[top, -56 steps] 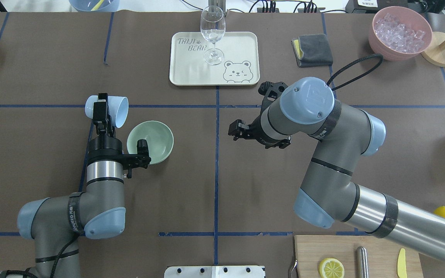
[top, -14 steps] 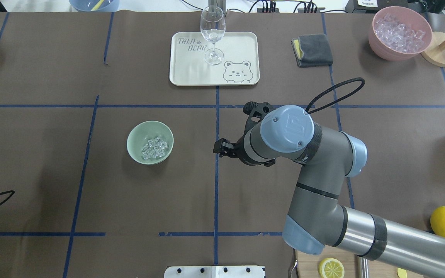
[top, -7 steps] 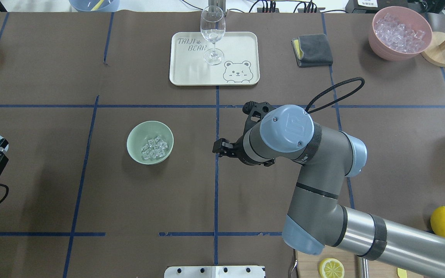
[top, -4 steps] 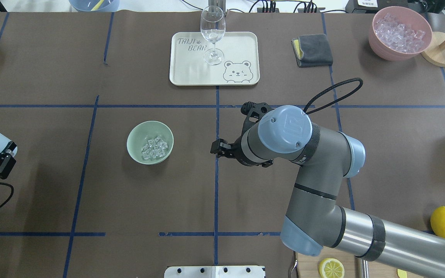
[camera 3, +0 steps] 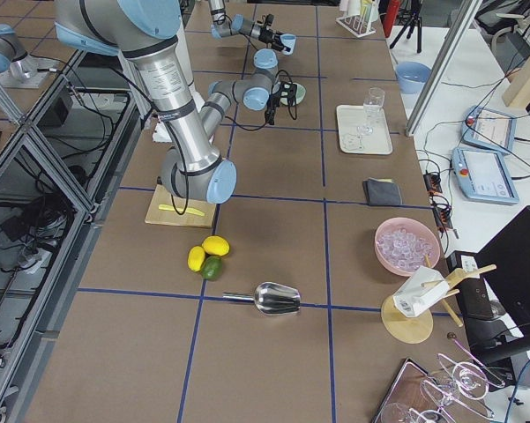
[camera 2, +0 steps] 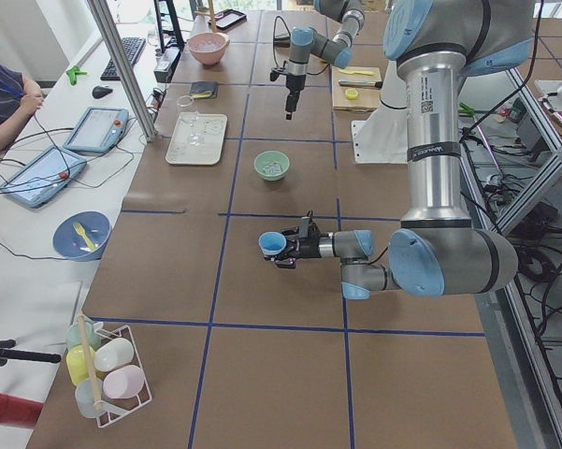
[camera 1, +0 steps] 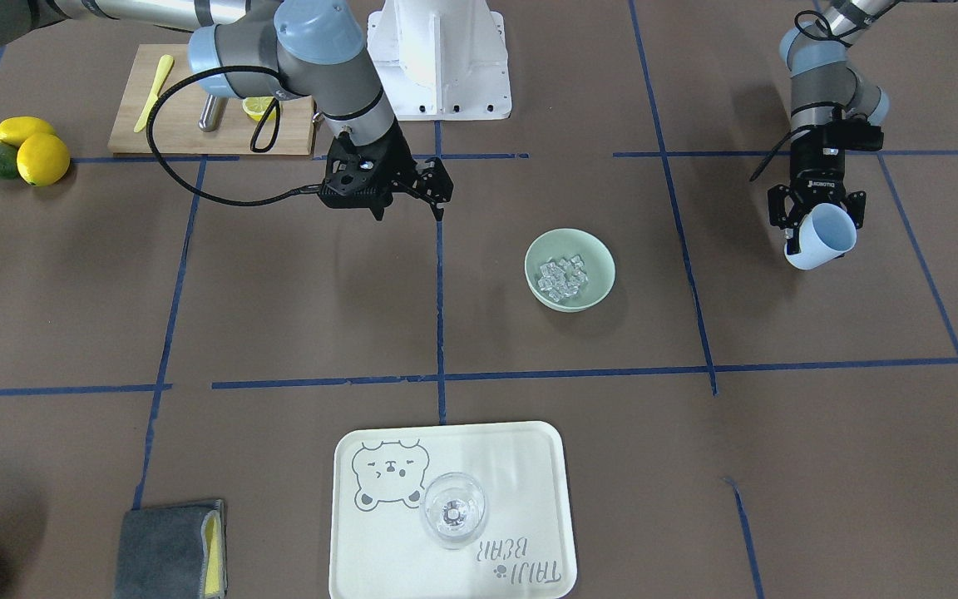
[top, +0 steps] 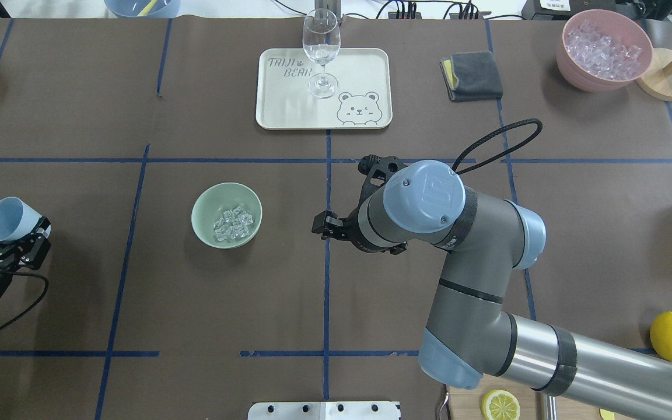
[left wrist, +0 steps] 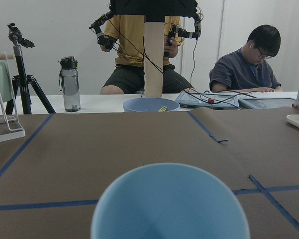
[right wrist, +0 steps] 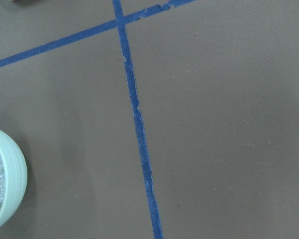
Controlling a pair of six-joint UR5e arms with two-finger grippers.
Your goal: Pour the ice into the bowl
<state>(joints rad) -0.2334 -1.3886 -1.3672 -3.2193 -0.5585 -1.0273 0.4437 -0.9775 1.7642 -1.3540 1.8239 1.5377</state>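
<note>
Now the left gripper [top: 16, 231] is clamped on the light blue cup [top: 8, 217] well to the left of the bowl [top: 210, 202]. The right gripper [camera 1: 409, 205] hangs with its fingers spread and nothing between them, over a blue tape line [top: 326, 291] near the bowl's right side. The bowl stands on the table between the two arms, and the ice [top: 232, 224] lies heaped inside it. Farther out, a cream tray [top: 365, 64] reads "TAIJI BEAR" beside a drawn bear, with a wine glass [top: 321, 44] standing on it. A pink container [top: 572, 65] of clear cubes sits in the far right corner.
</note>
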